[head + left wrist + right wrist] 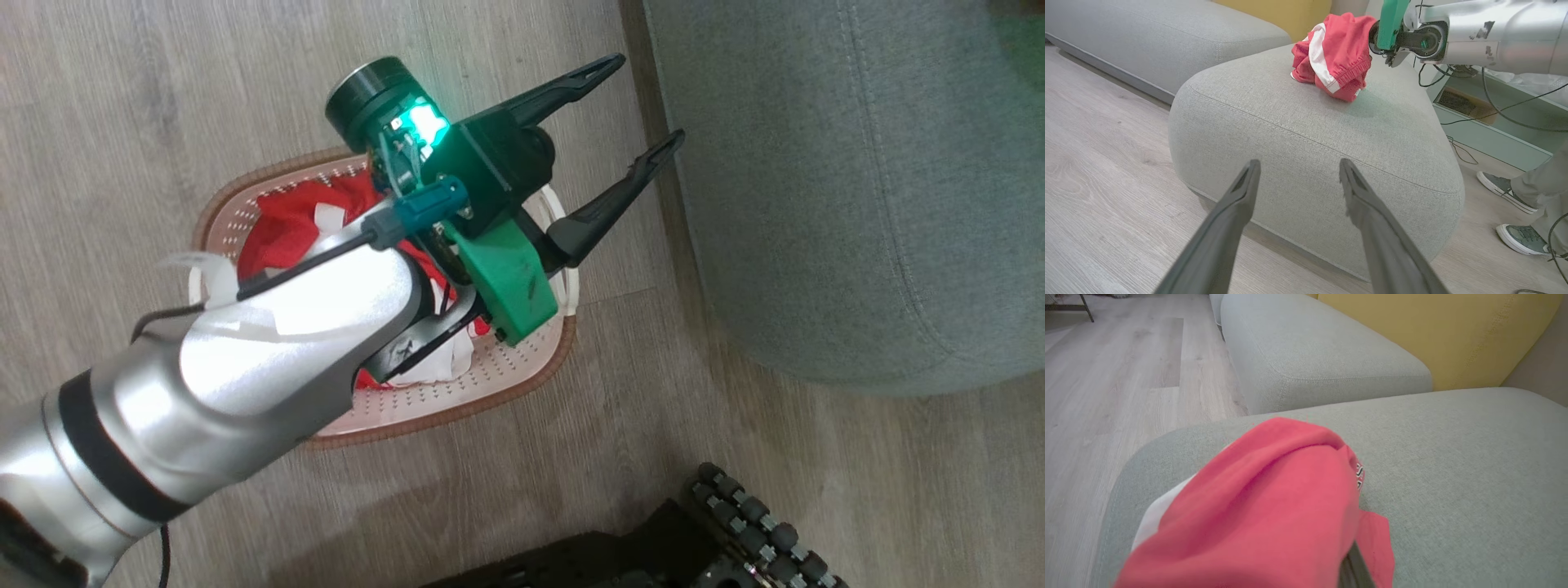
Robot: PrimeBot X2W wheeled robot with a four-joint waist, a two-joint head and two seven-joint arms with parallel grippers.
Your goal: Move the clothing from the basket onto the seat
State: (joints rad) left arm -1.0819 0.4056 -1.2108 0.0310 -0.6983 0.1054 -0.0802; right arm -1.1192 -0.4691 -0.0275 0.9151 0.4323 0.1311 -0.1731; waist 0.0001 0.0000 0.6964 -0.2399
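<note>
Left gripper (647,98) spread wide and empty above basket (457,408); clothing (286,224) lies beneath its wrist. Right gripper (1376,38) buried in red garment (1337,57) on seat (1306,122) ahead; grip indeterminate. Judged light, limp: pinch a bunched fold. Smooth wood floor (122,98); person's shoes (1506,188) beyond seat.
</note>
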